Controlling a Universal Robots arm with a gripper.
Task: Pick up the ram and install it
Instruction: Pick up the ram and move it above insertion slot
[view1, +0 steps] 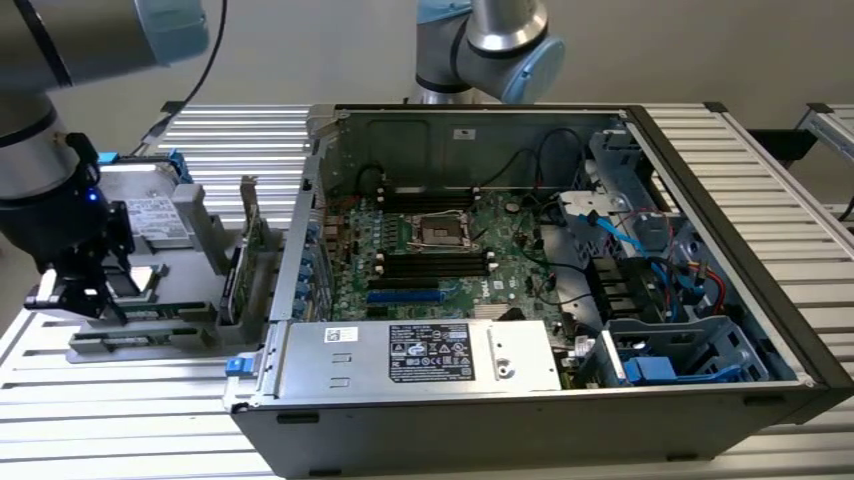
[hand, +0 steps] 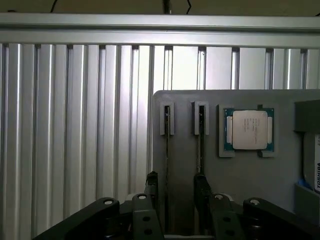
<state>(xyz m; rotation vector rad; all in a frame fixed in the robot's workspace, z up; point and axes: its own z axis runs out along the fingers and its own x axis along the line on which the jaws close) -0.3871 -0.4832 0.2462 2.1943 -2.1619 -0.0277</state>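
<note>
Wide jaws astride level, edge-up ram (hand: 166, 150)

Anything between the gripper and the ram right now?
Nothing visible. The open gripper hangs just over the holder. In the wrist view the ram, edge-on in its slot, lines up with the gap between the fingers, and nothing else sits in that gap.

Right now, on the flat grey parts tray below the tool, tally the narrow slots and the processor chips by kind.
Narrow pale-framed slots in the flat grey tray: 2
Square silver processor chip with a green edge: 1
Total: 3
</note>
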